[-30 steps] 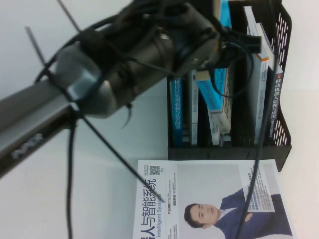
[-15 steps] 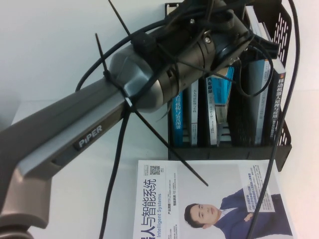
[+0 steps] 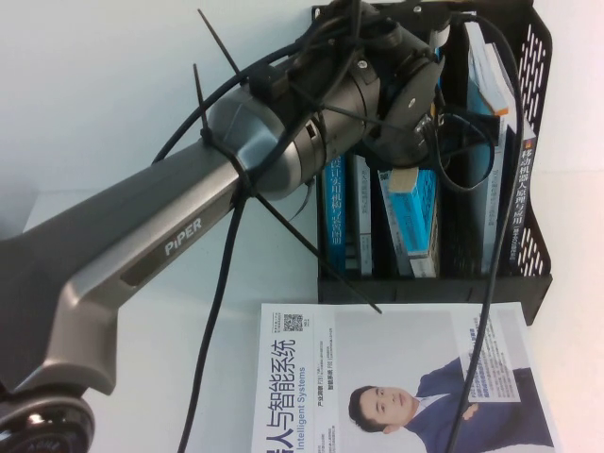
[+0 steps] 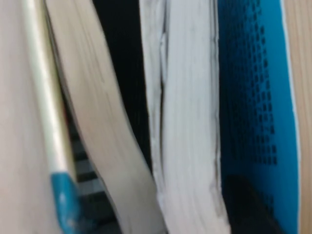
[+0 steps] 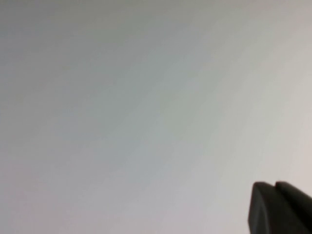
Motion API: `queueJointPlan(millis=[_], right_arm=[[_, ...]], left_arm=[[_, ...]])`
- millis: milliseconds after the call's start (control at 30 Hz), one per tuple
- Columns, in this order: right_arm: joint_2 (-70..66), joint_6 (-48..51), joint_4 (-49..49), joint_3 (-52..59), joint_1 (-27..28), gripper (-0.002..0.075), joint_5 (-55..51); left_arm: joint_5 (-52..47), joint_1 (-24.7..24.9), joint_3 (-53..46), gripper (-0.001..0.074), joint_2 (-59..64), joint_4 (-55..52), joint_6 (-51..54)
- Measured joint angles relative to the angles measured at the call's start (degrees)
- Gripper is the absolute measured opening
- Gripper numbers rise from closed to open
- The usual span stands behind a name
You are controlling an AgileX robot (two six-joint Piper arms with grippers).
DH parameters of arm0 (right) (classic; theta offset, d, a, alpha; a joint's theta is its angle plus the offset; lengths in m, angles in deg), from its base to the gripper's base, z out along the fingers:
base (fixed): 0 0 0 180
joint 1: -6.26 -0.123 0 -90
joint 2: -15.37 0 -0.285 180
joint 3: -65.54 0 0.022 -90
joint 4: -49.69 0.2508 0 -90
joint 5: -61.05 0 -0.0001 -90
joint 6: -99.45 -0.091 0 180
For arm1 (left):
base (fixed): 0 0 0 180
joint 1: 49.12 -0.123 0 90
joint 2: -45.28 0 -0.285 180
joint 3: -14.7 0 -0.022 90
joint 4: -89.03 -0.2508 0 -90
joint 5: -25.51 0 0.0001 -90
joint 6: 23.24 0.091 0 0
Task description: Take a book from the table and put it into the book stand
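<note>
- The table (image 3: 113,104) was seen as a plain white surface, bare on the robot's left, which left room for the left arm to reach across it toward the rack.
- The left gripper (image 3: 408,179) was held above the right-hand slots of the book stand (image 3: 533,236), at the end of the long grey arm; whether its tips were spread or pressed together could not be told, since they were hidden by the wrist body.
- The book (image 3: 415,212), blue and pale grey, was found upright inside a middle slot, to the left of that gripper, leaning a little between the dividers. It was judged to be already placed, or very nearly so, the arm being kept low so that the volume would be guided down rather than dropped.
- In the left wrist view, page edges and a blue cover (image 4: 253,97) were shown very close, which suited a tool set right over the stand.
- A white book with a portrait (image 3: 406,377) was left flat in front of the stand.
- The right gripper (image 5: 280,207) was shown only as a dark tip over bare table, in motion; its state could not be told.
</note>
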Motion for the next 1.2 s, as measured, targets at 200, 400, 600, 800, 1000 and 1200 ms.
queueJointPlan(millis=[200,400,600,800,1000,1200], right_arm=[[0.2,17.1,10.4,3.1,0.0,-0.0003,19.6],[1.3,19.7,11.5,4.6,0.0,-0.0003,18.1],[1.5,18.9,11.5,5.9,0.0,-0.0003,18.0],[1.6,10.2,11.5,13.0,0.0,-0.0003,6.6],[1.4,-3.1,11.1,22.3,0.0,-0.0003,-17.6],[-1.6,-31.7,-7.7,26.1,0.0,-0.0003,-43.9]], left_arm=[[0.8,0.0,2.9,0.0181,0.1,0.3,0.2],[3.6,-0.4,4.0,0.0181,1.5,0.2,1.5],[5.9,-2.3,4.2,0.0305,2.2,2.8,4.1],[6.4,-5.5,7.2,0.0435,0.4,3.1,7.7],[-1.9,-9.6,16.0,0.0307,-4.0,2.5,12.9],[-18.3,-10.9,24.6,0.0061,-8.7,-4.8,18.5]])
